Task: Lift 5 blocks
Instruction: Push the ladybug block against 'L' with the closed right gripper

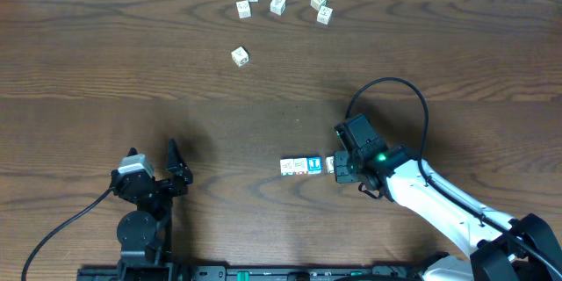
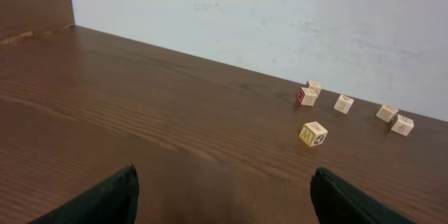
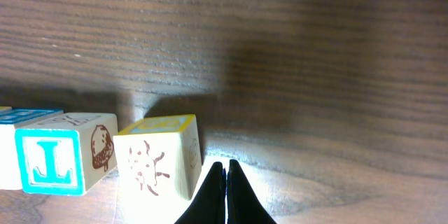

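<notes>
Overhead: the dark wood table (image 1: pixel 105 53) carried two groups of cubes. The right arm (image 1: pixel 439 202) reached in from the near right corner. The left arm (image 1: pixel 140 228) sat folded at the near edge, left of middle.

The left gripper (image 2: pixel 224 206) stood wide apart and empty, well clear of everything, probably parked.

The right gripper (image 3: pixel 225 185) was pinched tight on nothing. Its tips were low on the wood, just beside the right end of the row of blocks (image 1: pixel 303 167). Contact could not be told. Judgement: closed fingers make a narrow pusher, likely there to tidy the row, not to grasp.

The row lay at mid-table toward the near edge, faces touching except for a small gap before the right end block, none lifted. The yellow-rimmed block (image 3: pixel 157 161) was the end one, and the blue-faced block (image 3: pixel 49 162) was next to it.

Six loose cubes (image 1: pixel 277 4) sat scattered by the far edge.
</notes>
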Motion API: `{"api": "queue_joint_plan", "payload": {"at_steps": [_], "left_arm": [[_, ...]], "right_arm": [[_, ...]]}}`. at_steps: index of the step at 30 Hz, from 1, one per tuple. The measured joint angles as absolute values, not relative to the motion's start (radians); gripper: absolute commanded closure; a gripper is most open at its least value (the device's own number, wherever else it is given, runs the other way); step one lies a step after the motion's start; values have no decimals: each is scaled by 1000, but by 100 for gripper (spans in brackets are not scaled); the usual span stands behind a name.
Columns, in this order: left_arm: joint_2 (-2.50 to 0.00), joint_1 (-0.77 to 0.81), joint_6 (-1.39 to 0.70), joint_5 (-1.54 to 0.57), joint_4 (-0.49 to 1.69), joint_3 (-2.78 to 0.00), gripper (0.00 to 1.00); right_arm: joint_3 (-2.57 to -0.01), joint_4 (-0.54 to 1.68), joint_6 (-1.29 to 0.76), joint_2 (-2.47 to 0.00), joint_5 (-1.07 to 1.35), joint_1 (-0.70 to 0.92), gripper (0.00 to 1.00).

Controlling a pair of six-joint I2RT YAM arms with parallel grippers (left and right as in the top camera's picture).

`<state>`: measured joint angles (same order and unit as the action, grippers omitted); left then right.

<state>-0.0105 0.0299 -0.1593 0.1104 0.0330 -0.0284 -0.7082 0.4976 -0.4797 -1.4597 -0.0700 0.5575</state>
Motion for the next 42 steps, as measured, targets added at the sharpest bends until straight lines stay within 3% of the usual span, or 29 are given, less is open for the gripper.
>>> {"api": "queue_joint_plan", "payload": {"at_steps": [42], "left_arm": [[-10,30,-159,110,33,-28,21]], "right_arm": [[-708,457,-534,-1460,24,558,99]]}}
